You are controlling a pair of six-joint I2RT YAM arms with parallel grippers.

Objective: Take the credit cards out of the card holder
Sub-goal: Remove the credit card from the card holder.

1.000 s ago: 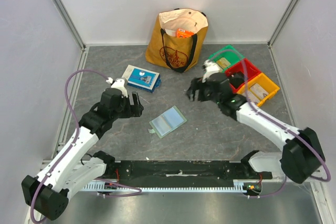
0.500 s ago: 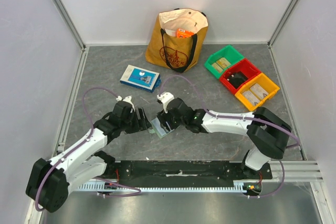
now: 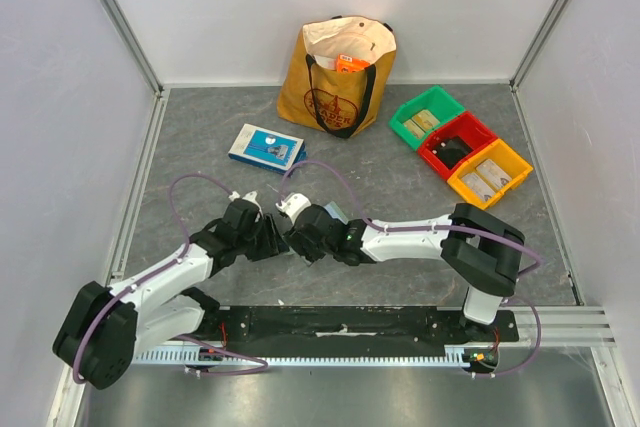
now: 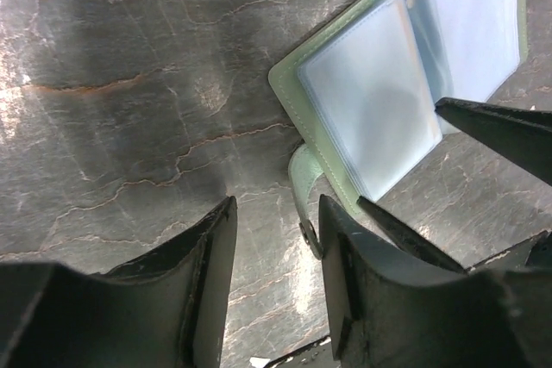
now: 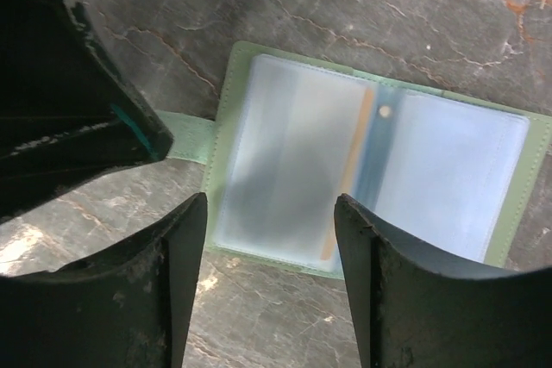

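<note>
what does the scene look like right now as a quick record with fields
card holder: open flat on the table, clear pockets up
credit cards: none out; pocket contents too blurred to tell
left gripper: open, low beside the holder's strap
right gripper: open, above one page of the holder
elsewhere: tote bag, blue-and-white box, three bins

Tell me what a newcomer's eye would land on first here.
Both arms meet near the table's front centre, left tool and right tool open, close over the pale green card holder, which lies spread open showing clear bluish pockets. Behind, a mustard tote bag stands by the back wall, with green, red and yellow bins to its right.
</note>
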